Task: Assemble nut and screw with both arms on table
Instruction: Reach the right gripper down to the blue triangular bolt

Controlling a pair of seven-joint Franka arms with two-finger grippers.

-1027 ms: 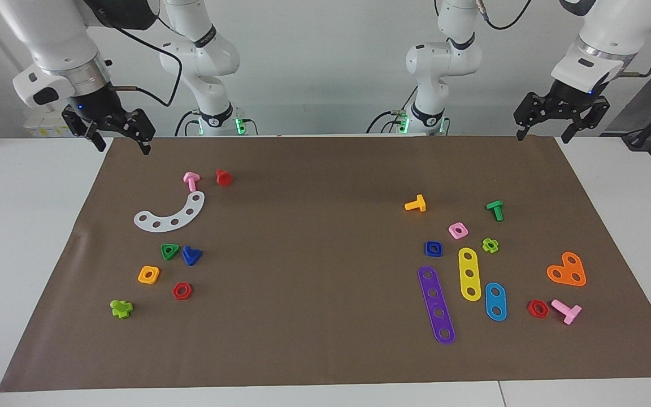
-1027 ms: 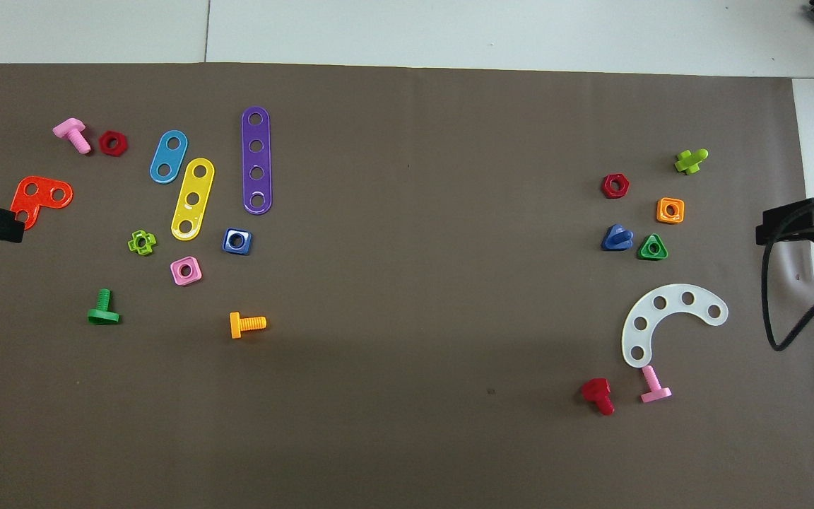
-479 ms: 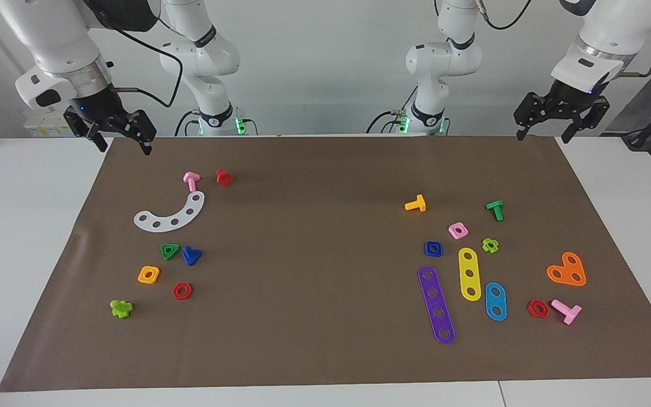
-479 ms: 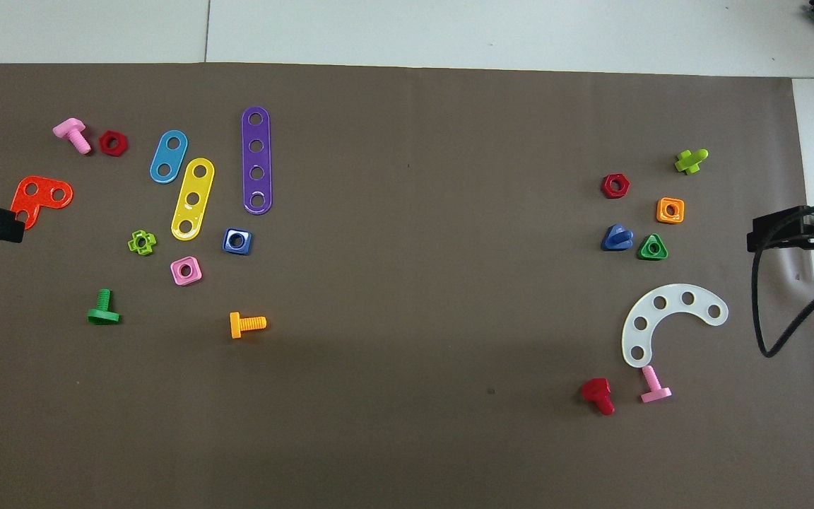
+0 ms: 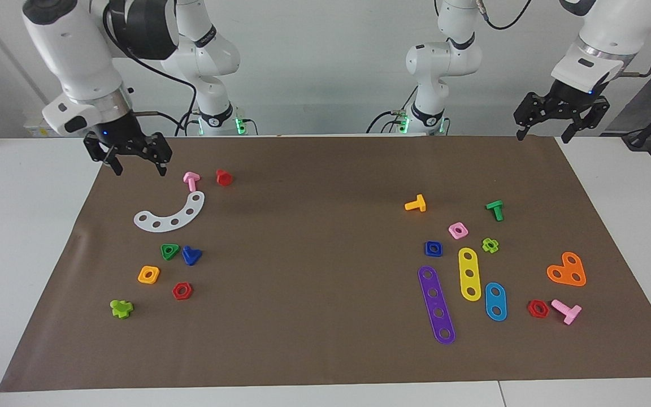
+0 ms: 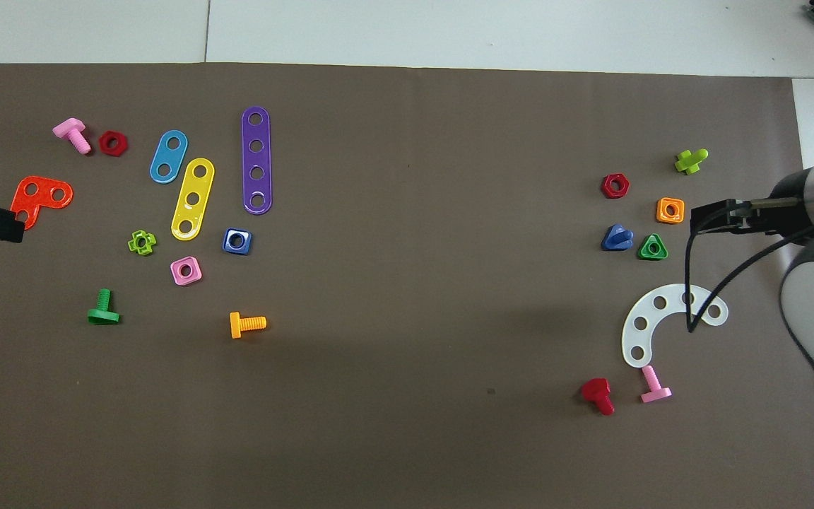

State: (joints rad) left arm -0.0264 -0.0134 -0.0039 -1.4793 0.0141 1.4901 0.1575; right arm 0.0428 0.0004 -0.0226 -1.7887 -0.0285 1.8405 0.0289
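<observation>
The dark-blue square nut lies flat on the brown mat toward the left arm's end, beside a pink square nut. The dark-blue screw with its triangular head lies toward the right arm's end, next to a green triangular nut. My right gripper hangs open and empty over the mat at its own end, close to the orange nut. My left gripper waits open and empty above the mat at its own end.
A white curved strip, red bolt, orange nut, red hex nut and lime piece surround the screw. Purple, yellow and blue strips, an orange plate and several bolts lie near the nut.
My right gripper has come down and moved in over the mat toward the orange nut. The left arm and all parts on the mat have stayed put.
</observation>
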